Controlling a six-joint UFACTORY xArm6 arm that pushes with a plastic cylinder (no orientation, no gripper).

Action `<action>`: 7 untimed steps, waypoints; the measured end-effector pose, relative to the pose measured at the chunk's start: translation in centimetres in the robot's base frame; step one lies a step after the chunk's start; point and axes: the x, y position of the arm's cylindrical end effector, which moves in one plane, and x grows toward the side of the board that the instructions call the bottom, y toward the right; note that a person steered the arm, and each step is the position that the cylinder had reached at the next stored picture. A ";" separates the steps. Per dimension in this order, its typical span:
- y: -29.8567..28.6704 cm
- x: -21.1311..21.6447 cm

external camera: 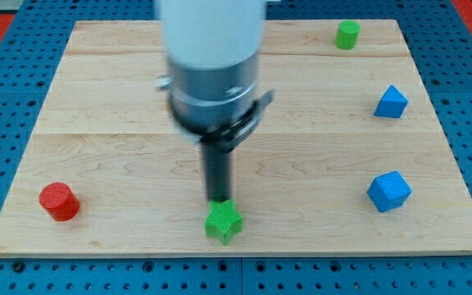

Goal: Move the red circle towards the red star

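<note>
The pale wooden bench [121, 90], smooth and faintly grained, lies on a blue perforated base. The arm's white and grey body ends in a dark rod; it has no fingers, so nothing opens or closes. My tip [218, 199] is low at the green star's back side. Two faceted blue blocks [389, 191] [391, 102] sit at the view's right, a green cylinder [347, 34] at top right. The red circle [59, 201], bottom left, looks light, rigid and slick: push its round side squarely. No red star shows.
</note>
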 end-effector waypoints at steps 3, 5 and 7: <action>-12.9 5.5; -20.3 4.8; -18.7 1.2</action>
